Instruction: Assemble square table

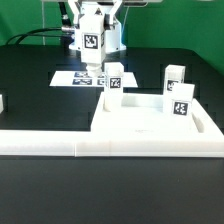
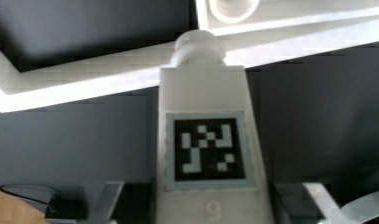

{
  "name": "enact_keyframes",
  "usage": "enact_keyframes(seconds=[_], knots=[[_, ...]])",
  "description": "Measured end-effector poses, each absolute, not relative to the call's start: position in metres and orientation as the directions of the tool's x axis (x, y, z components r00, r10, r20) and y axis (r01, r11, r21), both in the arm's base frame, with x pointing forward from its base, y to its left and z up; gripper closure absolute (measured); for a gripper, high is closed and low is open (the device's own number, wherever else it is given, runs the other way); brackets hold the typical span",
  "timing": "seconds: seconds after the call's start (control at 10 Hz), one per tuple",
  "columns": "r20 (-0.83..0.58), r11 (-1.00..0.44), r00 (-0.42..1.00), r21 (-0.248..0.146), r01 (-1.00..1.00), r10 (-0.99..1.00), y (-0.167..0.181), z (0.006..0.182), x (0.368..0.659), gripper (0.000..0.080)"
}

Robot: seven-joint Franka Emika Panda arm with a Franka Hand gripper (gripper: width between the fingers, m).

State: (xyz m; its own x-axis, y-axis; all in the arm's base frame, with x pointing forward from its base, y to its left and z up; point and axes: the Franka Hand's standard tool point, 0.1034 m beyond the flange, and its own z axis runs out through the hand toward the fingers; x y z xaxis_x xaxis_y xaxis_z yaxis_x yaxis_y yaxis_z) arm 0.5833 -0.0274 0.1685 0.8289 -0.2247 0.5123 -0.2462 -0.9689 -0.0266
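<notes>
No readable writing or brand anywhere except a 9 on the held leg; otherwise you see only black-and-white marker tags. The end effector (image 1: 94, 22) is clamped on a white leg (image 2: 209, 130), tag facing the wrist camera, rounded tip pointing away. In the exterior view you find it held upright in the air to the left of the panel (image 1: 140, 120), a flat white square on the black bench (image 1: 40, 100). Three more tagged legs (image 1: 181, 101) stand upright on and near the panel. The rail (image 1: 60, 143) lies along the panel's near side. The marker board (image 1: 72, 76) sits behind the end effector.

Black table (image 1: 40, 190), white rail (image 1: 60, 143), marker board (image 1: 75, 77)
</notes>
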Motion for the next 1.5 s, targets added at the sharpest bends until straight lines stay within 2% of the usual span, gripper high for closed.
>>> enact_keyframes(seconds=[0.1, 0.2, 0.4, 0.6, 1.0, 1.3, 1.5], knots=[[0.512, -0.969, 0.83, -0.025, -0.246, -0.224, -0.028, 0.168, 0.583, 0.0509], [0.536, -0.972, 0.82, -0.005, -0.234, -0.2, -0.03, 0.162, 0.584, 0.0509], [0.551, -0.977, 0.818, 0.024, -0.211, -0.163, -0.016, 0.135, 0.59, 0.0509], [0.548, -0.978, 0.824, 0.043, -0.202, -0.146, -0.015, 0.121, 0.591, 0.0509], [0.542, -0.982, 0.83, 0.044, -0.184, -0.131, -0.005, 0.115, 0.594, 0.0509], [0.556, -0.984, 0.822, 0.04, -0.173, -0.122, 0.002, 0.118, 0.606, 0.0509], [0.552, -0.984, 0.826, 0.048, -0.169, -0.115, 0.003, 0.112, 0.608, 0.0509]])
